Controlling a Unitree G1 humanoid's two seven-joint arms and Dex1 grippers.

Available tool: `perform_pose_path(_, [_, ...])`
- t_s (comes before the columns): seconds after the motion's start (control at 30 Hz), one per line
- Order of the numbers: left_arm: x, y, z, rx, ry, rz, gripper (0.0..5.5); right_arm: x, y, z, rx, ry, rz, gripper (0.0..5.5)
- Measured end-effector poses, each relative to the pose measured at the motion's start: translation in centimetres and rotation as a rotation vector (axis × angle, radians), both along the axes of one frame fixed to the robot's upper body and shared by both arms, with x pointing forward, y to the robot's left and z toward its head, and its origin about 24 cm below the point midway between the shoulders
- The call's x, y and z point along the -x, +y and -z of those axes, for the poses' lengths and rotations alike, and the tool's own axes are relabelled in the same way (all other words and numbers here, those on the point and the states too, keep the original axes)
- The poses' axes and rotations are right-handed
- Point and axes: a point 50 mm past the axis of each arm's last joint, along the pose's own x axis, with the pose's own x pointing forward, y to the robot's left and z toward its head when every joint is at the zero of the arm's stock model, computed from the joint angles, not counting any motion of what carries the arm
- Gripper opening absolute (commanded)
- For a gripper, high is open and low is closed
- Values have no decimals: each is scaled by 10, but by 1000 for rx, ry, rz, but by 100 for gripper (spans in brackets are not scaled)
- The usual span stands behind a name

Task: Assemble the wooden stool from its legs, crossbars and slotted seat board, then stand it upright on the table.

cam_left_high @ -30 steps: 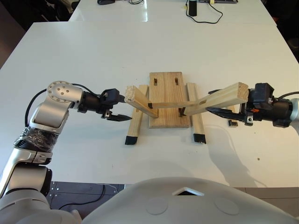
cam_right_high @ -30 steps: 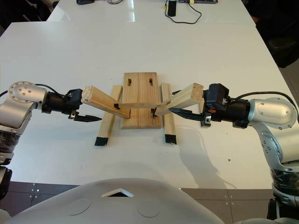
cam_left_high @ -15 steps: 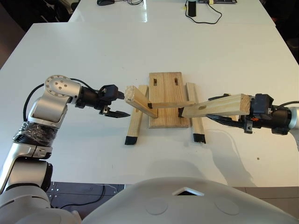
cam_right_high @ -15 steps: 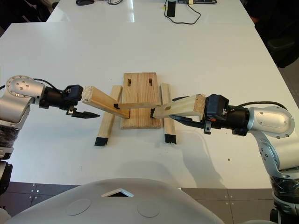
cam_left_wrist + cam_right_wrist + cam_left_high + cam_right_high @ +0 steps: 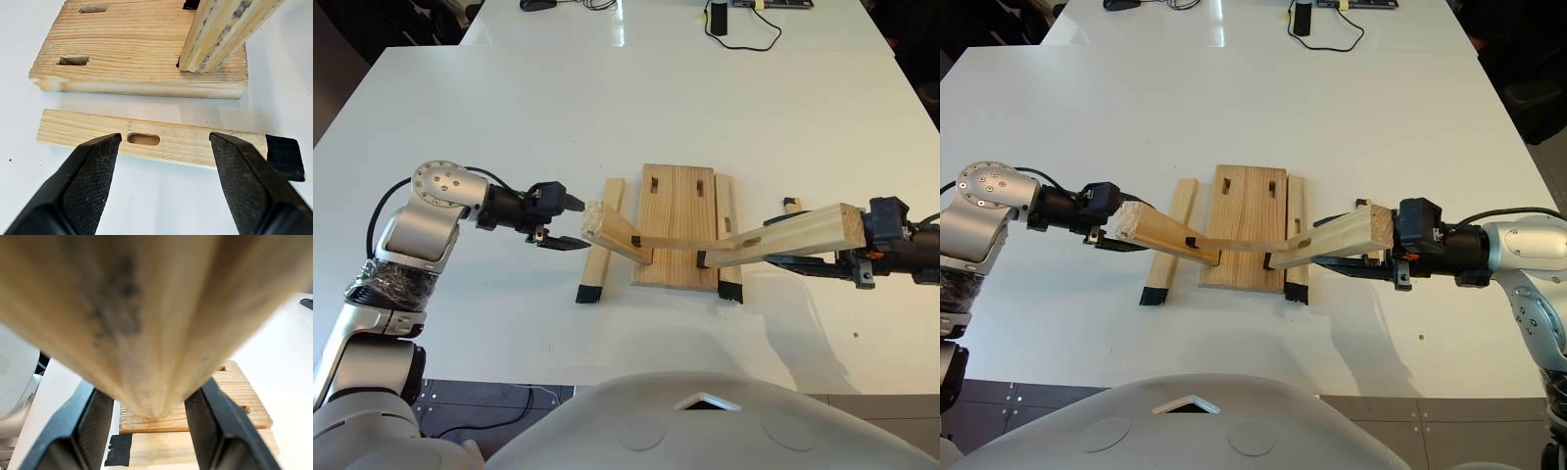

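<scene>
The wooden stool's pale rectangular slotted seat board lies flat on your white bench, midway between the arms. Two loose square-section wooden legs with black-capped ends lie alongside it. The left loose leg is just beside its left edge and the right loose leg is hard against its right edge.

Over the board's near half hangs a frame of two more legs joined by a thin wooden crossbar. Your right gripper has its jaws clamped on the right frame leg, holding it off the bench. The left frame leg slants up across the left loose leg, with its lower end down on the board. Your left gripper has its jaws spread wide at that leg's raised end, gripping nothing.

Since half a second ago:
- The right frame leg has dropped lower and swung to the right.
- The left gripper has barely moved.
- The seat board has slid rightward and nearer to you, up against the right loose leg.

A small dark-tipped piece lies beyond the right frame leg. A black device with a cable sits at the far side.
</scene>
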Motion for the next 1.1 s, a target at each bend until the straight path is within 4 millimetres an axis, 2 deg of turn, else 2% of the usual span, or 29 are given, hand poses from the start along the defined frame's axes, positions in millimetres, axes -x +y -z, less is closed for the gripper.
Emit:
perform_pose_path(0.37, [7,-7,2,8,-1,10,335,-8,-6,2,7,13,-45,204])
perform_pose_path(0.77, [32,-34,-13,82,-1,153,335,-24,-1,0,26,16,-108,204])
perform_pose_path(1.1, [38,-49,-16,157,26,110,335,-27,10,4,61,-1,-159,203])
